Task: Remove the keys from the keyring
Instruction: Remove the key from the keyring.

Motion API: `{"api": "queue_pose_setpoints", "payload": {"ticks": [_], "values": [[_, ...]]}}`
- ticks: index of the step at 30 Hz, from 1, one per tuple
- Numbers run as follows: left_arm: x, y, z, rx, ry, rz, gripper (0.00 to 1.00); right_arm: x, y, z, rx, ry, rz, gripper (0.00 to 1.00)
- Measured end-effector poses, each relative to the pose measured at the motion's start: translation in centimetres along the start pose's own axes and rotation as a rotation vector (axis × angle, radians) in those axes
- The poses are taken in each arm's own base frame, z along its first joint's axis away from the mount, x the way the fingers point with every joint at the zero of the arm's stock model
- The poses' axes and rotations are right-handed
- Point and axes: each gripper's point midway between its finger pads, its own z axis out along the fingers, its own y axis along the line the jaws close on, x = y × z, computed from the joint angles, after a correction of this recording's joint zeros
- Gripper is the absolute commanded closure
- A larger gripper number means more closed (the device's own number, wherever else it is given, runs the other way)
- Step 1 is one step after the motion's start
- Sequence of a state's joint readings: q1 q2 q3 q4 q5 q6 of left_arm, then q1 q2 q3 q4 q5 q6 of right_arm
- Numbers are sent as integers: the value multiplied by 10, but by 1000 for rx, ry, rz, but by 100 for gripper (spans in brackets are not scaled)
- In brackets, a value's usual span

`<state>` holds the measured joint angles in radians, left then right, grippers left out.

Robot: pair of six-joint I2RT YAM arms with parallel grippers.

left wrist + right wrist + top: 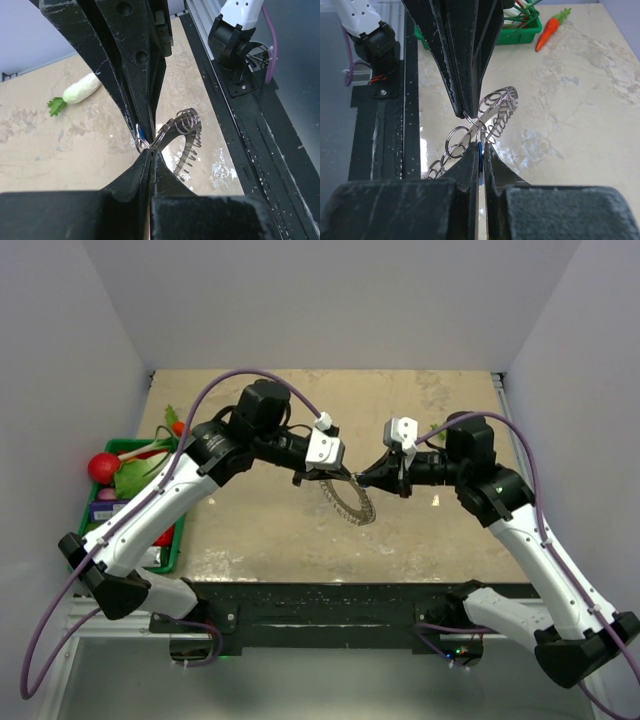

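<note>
Beige marbled tabletop | left gripper pressed together on keyring from 9 o'clock | right gripper pinching blue-headed key from 3 o'clock | keyring mid-table, sagging toward 6 o'clock

Bright, even light; soft shadows

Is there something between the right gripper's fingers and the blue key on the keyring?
Nothing visible does. The right gripper is shut on the blue key itself; the left gripper pinches the keyring just beside it.
</note>
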<state>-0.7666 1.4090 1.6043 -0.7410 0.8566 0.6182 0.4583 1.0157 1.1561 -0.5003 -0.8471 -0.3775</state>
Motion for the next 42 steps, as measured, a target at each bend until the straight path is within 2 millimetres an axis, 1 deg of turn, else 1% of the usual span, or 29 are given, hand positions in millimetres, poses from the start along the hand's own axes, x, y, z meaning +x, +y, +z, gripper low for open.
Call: {"api": "queue_pose_setpoints", "payload": {"ticks": [3, 6, 11, 16, 20, 32, 42], "values": [[-1, -5, -4, -8, -5, 56, 100, -2, 3, 1, -18, -4, 14, 100], [2, -5, -7, -27, 5, 102, 100, 1, 2, 5, -23, 4, 42, 100], [13, -1, -8, -57, 40, 138, 100, 10, -2, 13, -35, 28, 100, 100], [15, 0, -9, -63, 46, 148, 100, 13, -2, 16, -50, 31, 111, 100], [14, -1, -9, -65, 41, 154, 100, 13, 1, 14, -49, 25, 97, 100], [4, 0, -1, -65, -7, 206, 100, 4, 4, -7, 30, 11, -43, 100], [7, 1, 1, -73, -6, 212, 100, 9, -2, -9, 70, 44, -93, 100]]}}
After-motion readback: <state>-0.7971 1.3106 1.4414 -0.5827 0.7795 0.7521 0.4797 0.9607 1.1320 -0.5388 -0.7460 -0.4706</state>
